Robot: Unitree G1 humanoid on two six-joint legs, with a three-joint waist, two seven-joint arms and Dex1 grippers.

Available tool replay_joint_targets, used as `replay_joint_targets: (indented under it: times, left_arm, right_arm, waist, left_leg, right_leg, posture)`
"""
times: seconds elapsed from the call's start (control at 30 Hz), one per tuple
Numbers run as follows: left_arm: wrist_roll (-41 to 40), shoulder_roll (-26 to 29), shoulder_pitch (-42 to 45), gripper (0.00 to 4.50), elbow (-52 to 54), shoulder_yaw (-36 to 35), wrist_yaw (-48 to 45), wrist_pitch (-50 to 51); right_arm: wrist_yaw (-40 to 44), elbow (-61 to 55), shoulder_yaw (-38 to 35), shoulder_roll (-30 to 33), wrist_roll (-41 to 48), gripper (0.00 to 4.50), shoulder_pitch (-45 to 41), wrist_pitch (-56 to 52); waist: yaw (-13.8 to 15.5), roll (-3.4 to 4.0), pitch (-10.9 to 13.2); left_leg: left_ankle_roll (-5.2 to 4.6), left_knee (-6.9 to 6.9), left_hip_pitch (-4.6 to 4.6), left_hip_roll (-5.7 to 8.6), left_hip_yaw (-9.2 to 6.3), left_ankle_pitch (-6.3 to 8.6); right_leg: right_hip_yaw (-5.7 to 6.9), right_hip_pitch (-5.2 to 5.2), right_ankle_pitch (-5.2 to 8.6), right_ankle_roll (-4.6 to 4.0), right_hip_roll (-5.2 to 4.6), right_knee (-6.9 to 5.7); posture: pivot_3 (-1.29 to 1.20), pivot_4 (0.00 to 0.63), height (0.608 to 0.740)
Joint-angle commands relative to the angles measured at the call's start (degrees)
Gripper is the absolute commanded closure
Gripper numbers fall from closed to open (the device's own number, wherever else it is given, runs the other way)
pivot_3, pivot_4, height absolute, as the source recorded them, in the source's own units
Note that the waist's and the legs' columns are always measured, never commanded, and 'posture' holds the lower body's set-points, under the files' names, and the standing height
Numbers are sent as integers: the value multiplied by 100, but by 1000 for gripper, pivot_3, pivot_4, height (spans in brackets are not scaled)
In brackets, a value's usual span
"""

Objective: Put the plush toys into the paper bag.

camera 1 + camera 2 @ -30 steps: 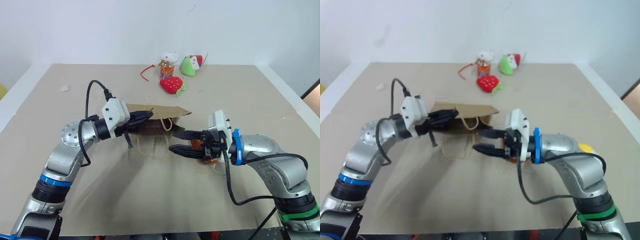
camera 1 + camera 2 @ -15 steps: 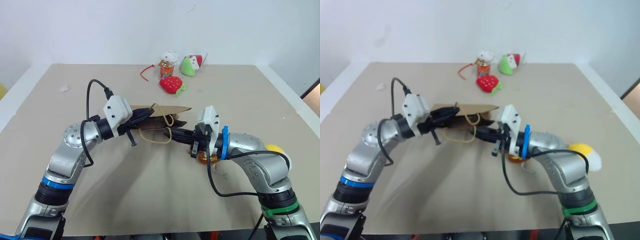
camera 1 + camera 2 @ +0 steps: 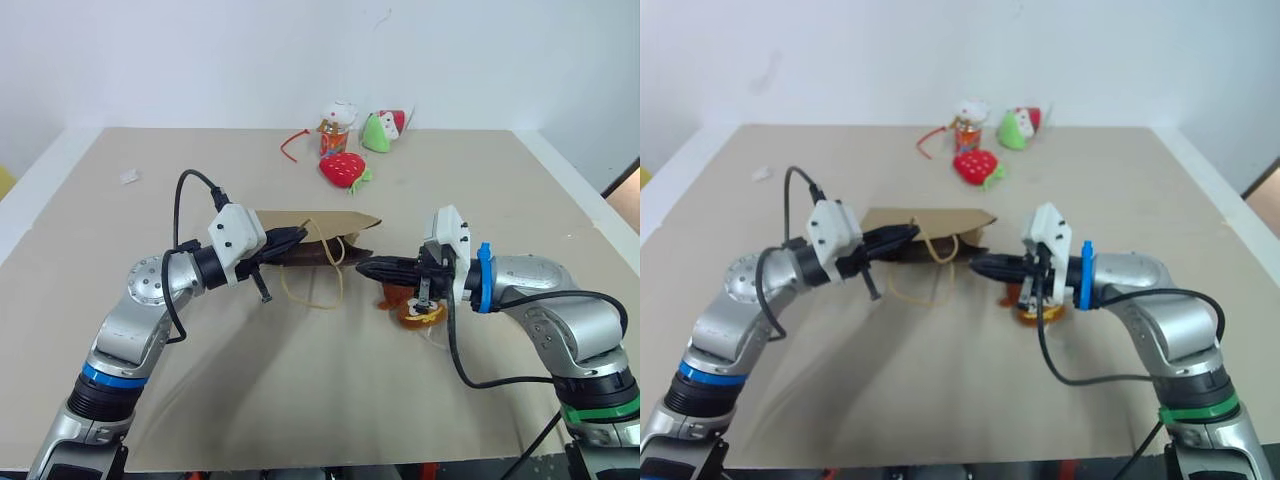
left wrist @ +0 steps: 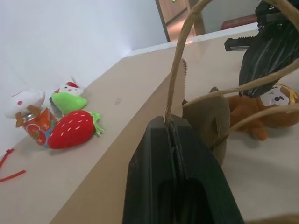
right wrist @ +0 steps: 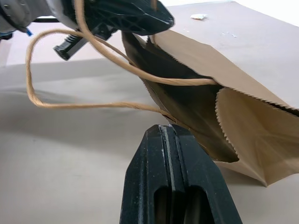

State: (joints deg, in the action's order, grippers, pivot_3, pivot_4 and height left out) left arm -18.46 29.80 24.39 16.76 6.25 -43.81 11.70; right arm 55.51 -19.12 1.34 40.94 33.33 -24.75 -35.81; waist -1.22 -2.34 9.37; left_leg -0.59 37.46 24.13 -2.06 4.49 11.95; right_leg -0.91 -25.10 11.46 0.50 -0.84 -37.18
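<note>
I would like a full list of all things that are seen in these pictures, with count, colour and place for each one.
paper bag: one, brown, lying at the table's middle, mouth toward the right claw.
cord handles: two, tan, at the bag's mouth.
monkey plush toy: one, brown-orange, on the table under the right claw.
strawberry plush: one, red, far side of the table.
green plush: one, green with red and white, far edge.
white plush on an orange can: one, far edge.
red cord: one, beside the can.
white scrap: one, far left.
table: one, beige.
left claw: shut on a cord handle of the bag.
right claw: shut on nothing.
</note>
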Motion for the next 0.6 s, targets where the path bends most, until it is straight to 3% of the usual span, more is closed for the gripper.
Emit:
replay_joint_targets:
  times: [0.03,0.6]
  left_arm:
    - [47,-32,62,4500,182,-49,25,-34]
    - [121,-227,-11,4500,366,-9,244,139]
  right_arm:
    - [-210,-336,-23,-201,145,4428,-180,-79]
    - [-688,146,561,-981,-489,4428,-656,115]
  waist:
    - [0,0,0]
    - [-2,0,0]
  left_leg:
    - [0,0,0,-1,-1,0]
    - [0,0,1,1,2,0]
  right_leg:
    - [0,0,-1,1,1,0]
    - [-1,-1,-5,7,-1,0]
  posture:
    - [0,150,740]
    - [0,150,740]
